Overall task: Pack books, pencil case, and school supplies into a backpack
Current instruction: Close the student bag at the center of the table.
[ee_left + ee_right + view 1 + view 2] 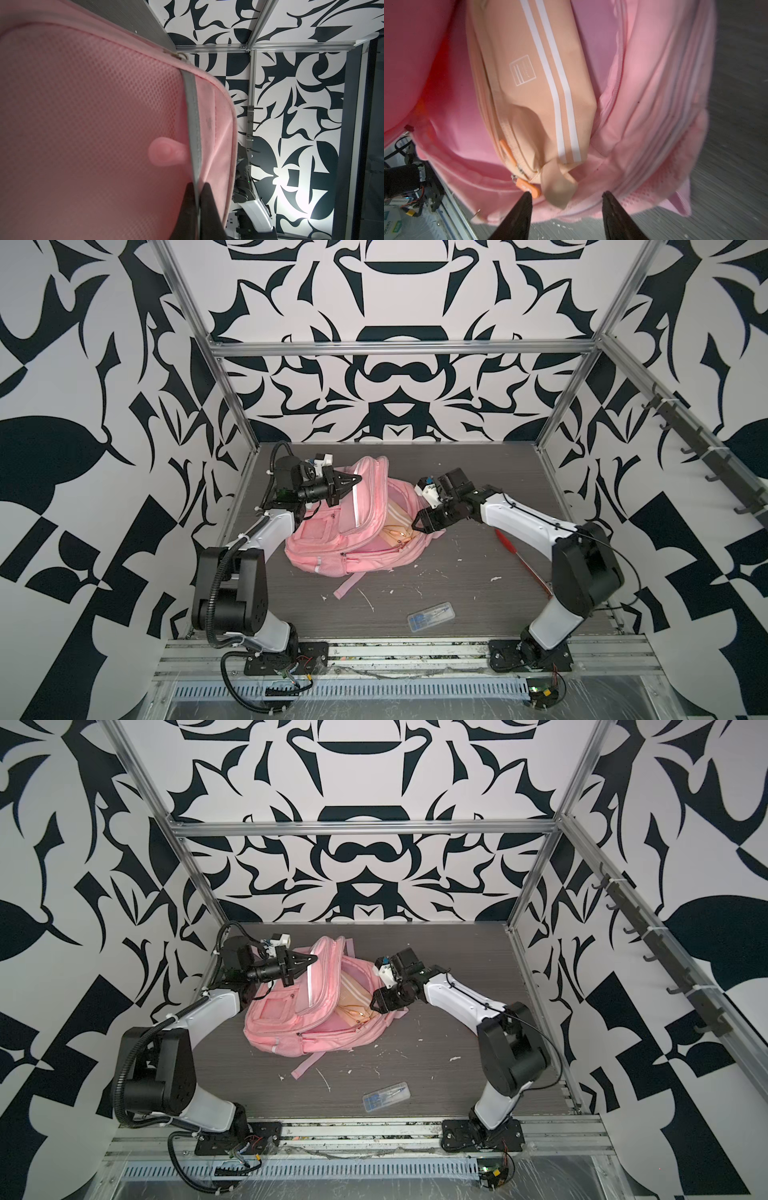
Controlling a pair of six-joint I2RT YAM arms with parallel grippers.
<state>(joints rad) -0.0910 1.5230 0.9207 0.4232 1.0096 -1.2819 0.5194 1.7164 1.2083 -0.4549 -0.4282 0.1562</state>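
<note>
The left hand [356, 480] is clenched on the grey strip [194, 124] of the backpack [322, 549], holding the front panel raised. The right hand [566, 195] is released, jaws apart. The pencil case [529, 83] lies just beyond its fingertips, inside the backpack's open compartment. One fingertip seems to touch the orange zip pull [527, 188], though blur leaves that uncertain. The school supplies box [431, 616] lies on the bench [457, 572], well apart from both hands.

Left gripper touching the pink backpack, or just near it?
Touching. The left wrist view shows the left gripper shut on the pink backpack, pinching the grey reflective strip along its edge.
</note>
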